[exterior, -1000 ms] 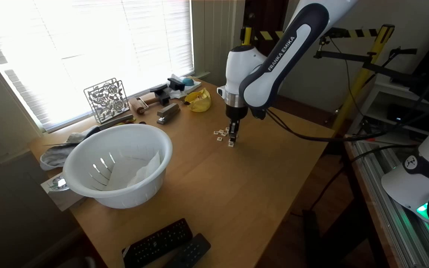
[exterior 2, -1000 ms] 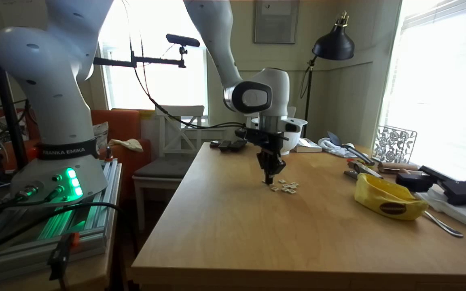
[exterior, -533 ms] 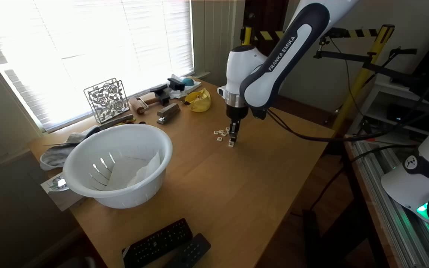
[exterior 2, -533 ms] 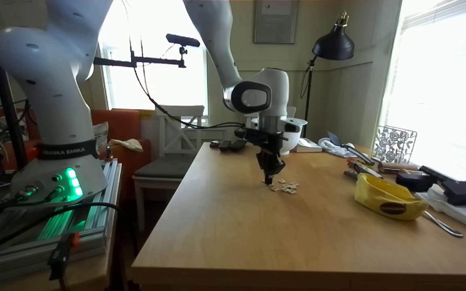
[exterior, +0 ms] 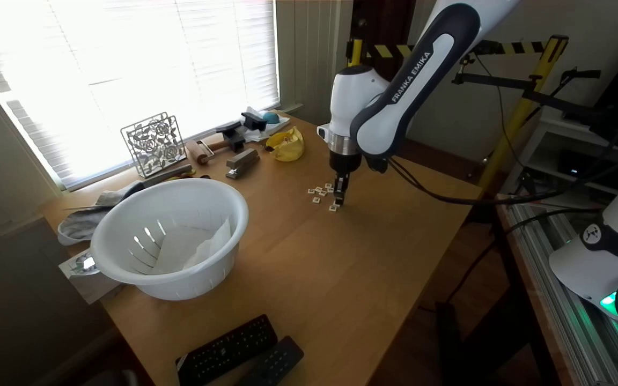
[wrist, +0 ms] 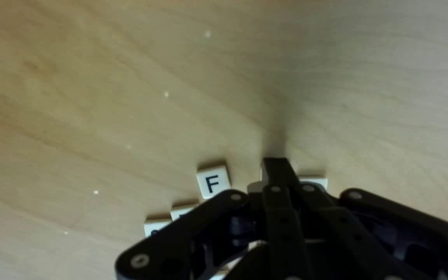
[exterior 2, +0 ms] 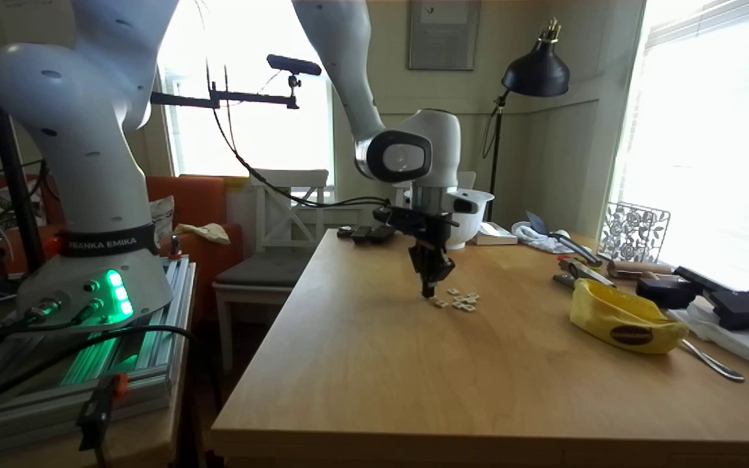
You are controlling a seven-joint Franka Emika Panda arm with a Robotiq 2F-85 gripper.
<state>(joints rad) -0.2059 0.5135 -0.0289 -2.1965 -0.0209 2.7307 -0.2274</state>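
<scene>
The black two-fingered gripper pointed down with its fingers pressed together and nothing visible between them. Its tips stood low over the light wooden table, well inside every edge, beside a loose group of small square cream letter tiles. The tile marked F lay near the tips without touching them; another pale tile was partly covered by them, and contact there could not be told.

The likeliest trouble was a shove: a slight sideways drift could have knocked the covered tile askew or run it into its neighbours. Lowering closed fingers might have pinned a tile or scraped the wood, since no gap was there to straddle one. The fingers partly hid that tile in the wrist view, so misjudged height or position seemed a plausible cause. The black cable could have snagged on the table's robot-side edge if it sagged. The white plastic slotted bowl stood well apart, so striking it seemed unlikely.
</scene>
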